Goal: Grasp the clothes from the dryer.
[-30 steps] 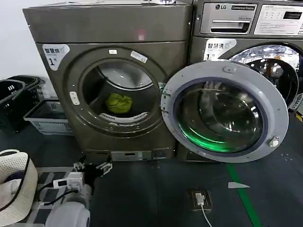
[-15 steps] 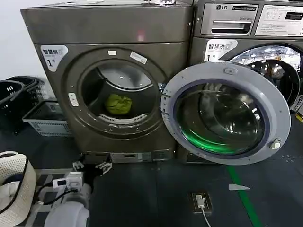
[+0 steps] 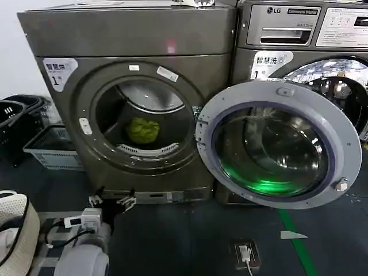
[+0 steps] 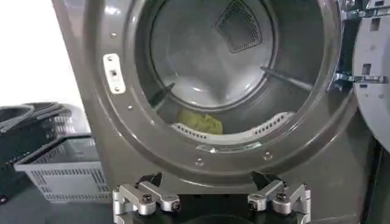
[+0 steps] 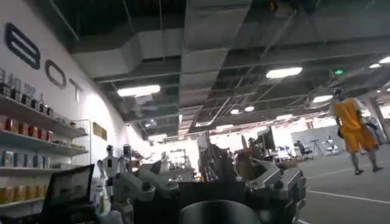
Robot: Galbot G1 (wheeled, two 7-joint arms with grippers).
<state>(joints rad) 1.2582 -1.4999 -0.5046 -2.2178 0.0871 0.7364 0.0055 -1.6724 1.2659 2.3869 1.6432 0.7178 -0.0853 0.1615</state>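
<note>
Dryer [image 3: 132, 103] nearer than before, sticker "1"; left end effector [image 4: 211, 201] open below clothes [image 3: 142, 130].

Right gripper [image 5: 213, 189] jaws apparently apart, ceiling lights [image 5: 139, 91], shelves [image 5: 30, 131]

left gripper [image 3: 112, 201]: ours, low at head view's lower left, fingers [image 4: 146, 199] spread wide
left arm [image 3: 80, 253]: below it, extended forward
right gripper [image 5: 210, 189]: fingers apart, pointing outward

The dryer [image 4: 201, 146] rim hides little of the clothes [image 4: 200, 122].
</note>
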